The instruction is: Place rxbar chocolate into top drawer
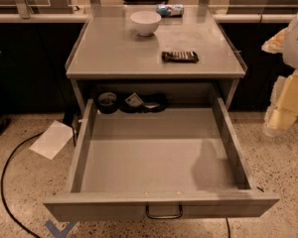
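Observation:
The rxbar chocolate [180, 56], a flat black bar with white lettering, lies on the grey cabinet top [114, 53], right of centre near the front edge. Below it the top drawer [89, 133] is pulled wide open, with its dark loop handle [164, 213] on the front panel. My gripper [282, 114] hangs at the far right of the view, outside the drawer's right wall and higher than the cabinet top, well apart from the bar. It holds nothing that I can see.
A white bowl [145, 23] and a blue-and-white crinkled packet [170, 10] sit at the back of the cabinet top. Dark round items [109, 102] lie at the drawer's back. A white sheet [52, 139] and a black cable [7, 182] lie on the floor at left.

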You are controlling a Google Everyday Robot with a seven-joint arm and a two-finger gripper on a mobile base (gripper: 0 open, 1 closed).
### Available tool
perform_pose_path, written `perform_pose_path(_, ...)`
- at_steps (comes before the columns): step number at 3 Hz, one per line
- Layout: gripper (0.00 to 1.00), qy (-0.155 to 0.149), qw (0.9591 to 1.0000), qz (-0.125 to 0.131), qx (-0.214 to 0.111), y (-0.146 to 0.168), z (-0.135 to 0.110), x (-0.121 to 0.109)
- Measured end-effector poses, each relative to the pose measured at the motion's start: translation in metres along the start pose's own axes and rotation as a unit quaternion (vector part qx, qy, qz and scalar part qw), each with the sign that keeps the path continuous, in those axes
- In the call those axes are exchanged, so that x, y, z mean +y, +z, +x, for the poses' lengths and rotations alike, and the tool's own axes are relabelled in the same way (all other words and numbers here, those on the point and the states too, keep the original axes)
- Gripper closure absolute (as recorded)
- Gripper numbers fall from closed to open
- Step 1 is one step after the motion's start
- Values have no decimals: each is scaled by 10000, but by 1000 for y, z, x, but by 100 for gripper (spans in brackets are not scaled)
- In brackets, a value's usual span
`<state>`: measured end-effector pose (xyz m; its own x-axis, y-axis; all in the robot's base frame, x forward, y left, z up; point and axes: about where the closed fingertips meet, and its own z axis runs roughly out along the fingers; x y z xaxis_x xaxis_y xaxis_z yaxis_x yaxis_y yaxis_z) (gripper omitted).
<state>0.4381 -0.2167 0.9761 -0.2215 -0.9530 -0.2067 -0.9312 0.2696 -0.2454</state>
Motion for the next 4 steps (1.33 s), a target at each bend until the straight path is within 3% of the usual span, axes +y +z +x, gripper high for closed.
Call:
perform_pose_path(1,0,-24,10000,6,-64,9,-5,-7)
perform_pose_path(2,0,-184,9995,50,-257,43,-15,-39)
perform_pose_path(4,0,-818,9956,263,-382,122,-33,-154)
